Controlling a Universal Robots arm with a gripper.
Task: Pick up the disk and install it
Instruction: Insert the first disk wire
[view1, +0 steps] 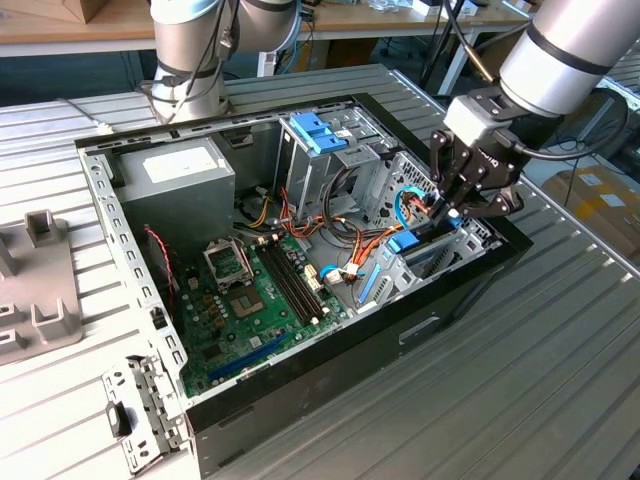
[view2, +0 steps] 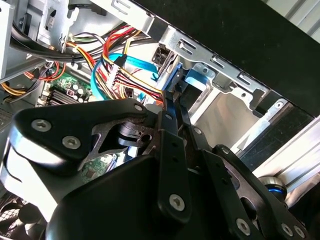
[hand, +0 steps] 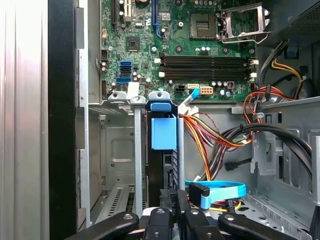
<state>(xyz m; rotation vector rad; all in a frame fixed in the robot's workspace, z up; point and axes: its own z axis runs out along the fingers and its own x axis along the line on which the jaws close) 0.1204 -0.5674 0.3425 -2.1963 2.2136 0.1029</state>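
One disk (hand: 163, 134) stands on edge in drive cage (hand: 116, 150) slot, largely inserted; gripper (hand: 172, 200) fingers closed on its near edge; pickup done; full seating unconfirmed.

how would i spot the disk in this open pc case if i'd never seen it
Start at the open computer case and go to its corner on the exterior view's right, where the gripper reaches in. The disk stands on edge in the metal bay there. Its bright blue plastic tab sets it apart from the grey bay walls.
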